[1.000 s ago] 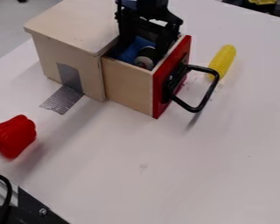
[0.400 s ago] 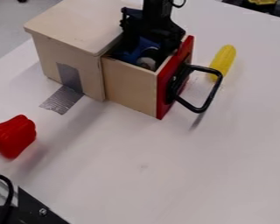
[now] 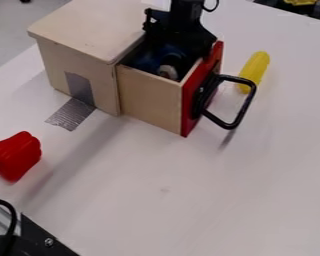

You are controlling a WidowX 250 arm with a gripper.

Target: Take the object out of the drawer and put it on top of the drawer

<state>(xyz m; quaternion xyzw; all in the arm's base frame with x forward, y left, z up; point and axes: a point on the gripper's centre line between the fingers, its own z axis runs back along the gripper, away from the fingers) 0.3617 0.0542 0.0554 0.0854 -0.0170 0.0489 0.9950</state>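
The black gripper [image 3: 178, 50] hangs down into the pulled-out drawer [image 3: 149, 100] from above, its lower part hidden by the drawer walls and by its own body. Inside the drawer lies a blue object [image 3: 145, 64] with a pale, rounded end [image 3: 167, 71], right at the gripper and partly covered by it. Whether the two touch I cannot tell. The drawer has a red front with a black loop handle [image 3: 240, 111]. Behind and to the left stands the wooden cabinet with its flat top [image 3: 89, 25].
A yellow corn cob [image 3: 255, 70] lies right of the red drawer front. The red pepper [image 3: 16, 156] rests at the left edge. Silver tape [image 3: 74, 111] joins the cabinet to the white table [image 3: 209, 200]. Black and metal hardware [image 3: 39, 237] occupies the lower left corner.
My gripper has moved slightly right and lower into the drawer. The drawer front and handle have shifted a little to the right, while the cabinet, corn and pepper have stayed put.
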